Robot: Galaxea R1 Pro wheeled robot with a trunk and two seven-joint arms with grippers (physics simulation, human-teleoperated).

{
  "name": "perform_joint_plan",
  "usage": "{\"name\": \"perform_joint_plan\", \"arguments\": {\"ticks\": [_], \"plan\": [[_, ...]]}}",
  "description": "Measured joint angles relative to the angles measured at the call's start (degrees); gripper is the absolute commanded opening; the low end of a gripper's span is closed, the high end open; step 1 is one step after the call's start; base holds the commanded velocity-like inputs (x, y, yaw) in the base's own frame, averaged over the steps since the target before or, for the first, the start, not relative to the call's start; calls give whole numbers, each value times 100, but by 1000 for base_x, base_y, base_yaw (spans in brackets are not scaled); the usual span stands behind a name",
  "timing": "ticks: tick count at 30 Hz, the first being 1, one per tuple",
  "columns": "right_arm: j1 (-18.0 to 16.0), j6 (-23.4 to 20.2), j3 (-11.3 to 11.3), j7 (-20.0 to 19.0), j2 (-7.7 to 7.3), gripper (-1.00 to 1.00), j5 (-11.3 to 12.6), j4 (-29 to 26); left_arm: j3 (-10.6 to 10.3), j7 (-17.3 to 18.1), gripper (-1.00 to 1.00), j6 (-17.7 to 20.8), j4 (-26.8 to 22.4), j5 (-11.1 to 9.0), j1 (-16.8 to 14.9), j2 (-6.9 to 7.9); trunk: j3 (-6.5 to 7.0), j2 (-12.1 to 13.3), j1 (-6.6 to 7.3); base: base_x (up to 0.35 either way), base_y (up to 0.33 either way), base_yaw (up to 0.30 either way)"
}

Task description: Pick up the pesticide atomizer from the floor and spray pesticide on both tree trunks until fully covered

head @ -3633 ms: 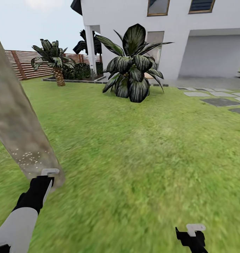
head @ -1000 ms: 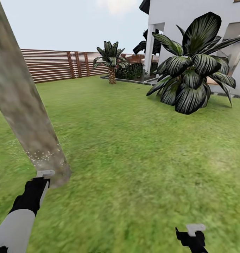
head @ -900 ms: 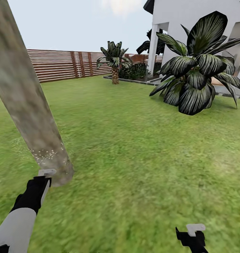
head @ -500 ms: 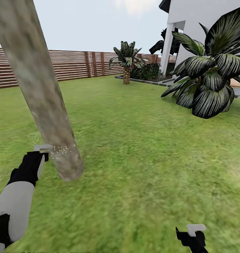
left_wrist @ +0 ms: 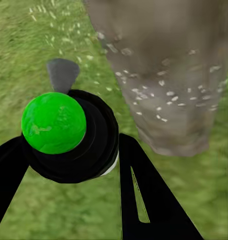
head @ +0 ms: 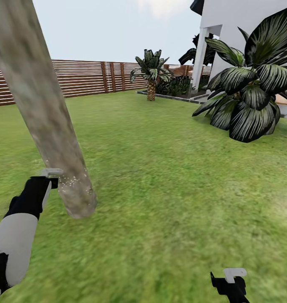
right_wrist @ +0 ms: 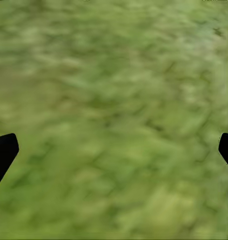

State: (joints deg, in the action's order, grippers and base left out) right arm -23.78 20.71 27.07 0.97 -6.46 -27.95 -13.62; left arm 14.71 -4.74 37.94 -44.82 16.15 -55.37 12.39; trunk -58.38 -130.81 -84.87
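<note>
On the garden lawn [head: 173,202], the robot's left arm reaches forward and low, its left gripper [left_wrist: 88,165] drawn up just beside the base of a single thick grey-beige tree trunk [head: 42,109] that leans across the head view. The jaws are clamped on the pesticide atomizer [left_wrist: 68,135], a dark round bottle seen end-on in the left wrist view, with a bright green ball at its near end and a grey nozzle [left_wrist: 62,75] pointing out toward the grass next to the trunk. White flecks dot the lower trunk [left_wrist: 164,75] and the grass around it. In the head view the same gripper [head: 50,179] sits beside the speckled band of trunk, black wrist and white forearm trailing back toward the lower corner. The right arm hangs low over bare grass, its right gripper [head: 229,280] near the bottom edge; in the right wrist view two black fingertips [right_wrist: 3,152] stand wide apart with nothing between them. Behind, one brown slatted fence [head: 89,78], one short palm [head: 151,73], one large dark-leaved plant [head: 253,88] and the white house [head: 236,25] line the lawn.
</note>
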Motion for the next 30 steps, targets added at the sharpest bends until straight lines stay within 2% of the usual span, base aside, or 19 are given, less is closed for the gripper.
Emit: {"name": "perform_joint_plan", "arguments": {"ticks": [4,26,30], "plan": [[2,-1,0,1,2,100,0,1,-48,-2,-100,-5,0,0,0,-2,0,0,0,37,-266,0],[0,2,0,0,4,100,1,0,-39,-9,-100,3,0,5,0,9,0,0,0,1,-273,0],[1,3,0,0,4,100,4,0,-50,-16,-100,1,7,3,0,6,0,0,0,104,-271,147]]}}
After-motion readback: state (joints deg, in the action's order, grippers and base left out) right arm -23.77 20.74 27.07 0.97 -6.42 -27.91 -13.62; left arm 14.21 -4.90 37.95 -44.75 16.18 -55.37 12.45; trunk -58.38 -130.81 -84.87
